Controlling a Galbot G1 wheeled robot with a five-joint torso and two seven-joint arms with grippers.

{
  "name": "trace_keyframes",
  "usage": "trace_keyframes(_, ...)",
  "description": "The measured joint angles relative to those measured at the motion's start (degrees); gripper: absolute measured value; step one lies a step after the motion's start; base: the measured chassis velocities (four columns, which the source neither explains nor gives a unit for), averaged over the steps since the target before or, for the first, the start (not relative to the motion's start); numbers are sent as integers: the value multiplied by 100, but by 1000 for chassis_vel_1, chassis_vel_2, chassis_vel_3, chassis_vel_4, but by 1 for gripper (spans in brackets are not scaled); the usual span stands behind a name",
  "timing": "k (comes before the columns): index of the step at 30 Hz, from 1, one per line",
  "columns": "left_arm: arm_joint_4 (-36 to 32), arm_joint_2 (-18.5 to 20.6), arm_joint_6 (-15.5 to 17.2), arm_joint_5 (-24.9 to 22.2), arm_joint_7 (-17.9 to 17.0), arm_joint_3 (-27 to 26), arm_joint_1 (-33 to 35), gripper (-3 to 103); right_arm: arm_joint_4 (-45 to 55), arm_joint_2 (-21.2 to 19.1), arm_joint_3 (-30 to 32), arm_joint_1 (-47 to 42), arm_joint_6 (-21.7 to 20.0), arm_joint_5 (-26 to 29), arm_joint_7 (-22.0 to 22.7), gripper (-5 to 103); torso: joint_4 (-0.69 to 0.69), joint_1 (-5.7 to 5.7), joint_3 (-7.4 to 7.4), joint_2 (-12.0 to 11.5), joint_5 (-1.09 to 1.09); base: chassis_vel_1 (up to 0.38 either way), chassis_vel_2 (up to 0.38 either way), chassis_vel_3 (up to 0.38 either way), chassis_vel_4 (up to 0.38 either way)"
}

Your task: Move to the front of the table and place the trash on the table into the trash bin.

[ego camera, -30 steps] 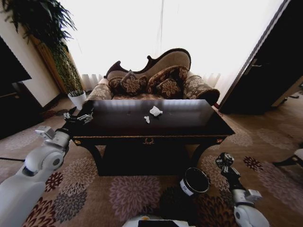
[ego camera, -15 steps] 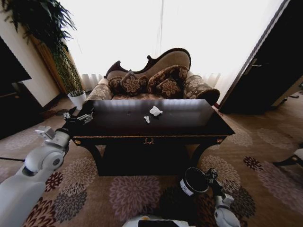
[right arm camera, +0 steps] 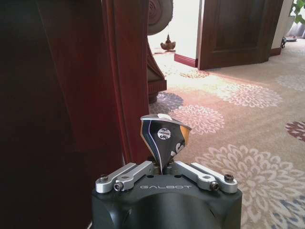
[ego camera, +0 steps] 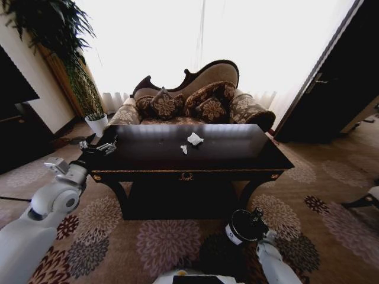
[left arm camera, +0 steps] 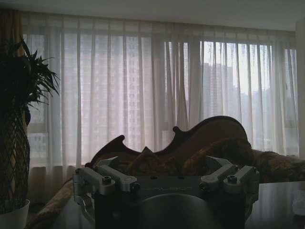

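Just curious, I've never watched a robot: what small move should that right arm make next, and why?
Probably open the right tool: it pinches a dark shiny scrap right at the trash bin rim, so letting go should drop it in.

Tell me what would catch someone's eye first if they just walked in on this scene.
Probably the table, dark and glossy in front of the patterned sofa, with the trash, white paper wads, near the middle of its top. Next, the left end effector raised at the table's left corner, fingers spread. Down on the floral carpet, the right end effector pinches a small crumpled wrapper at the trash bin.
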Motion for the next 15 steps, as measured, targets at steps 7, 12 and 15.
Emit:
trace_keyframes(7,0,0,0,0,0,0,0,100,-274,16,21,124,-40,-13,-44,-3,0,0,0,0,0,0,0,0,0)
trace_keyframes(12,0,0,0,0,-1,0,0,100,-316,56,51,88,-81,-48,-78,18,0,0,-1,0,0,0,0,0,0)
trace_keyframes(15,0,0,0,0,-1,0,0,100,-239,104,91,19,-126,-88,-89,28,-1,0,-1,0,0,0,0,0,0)
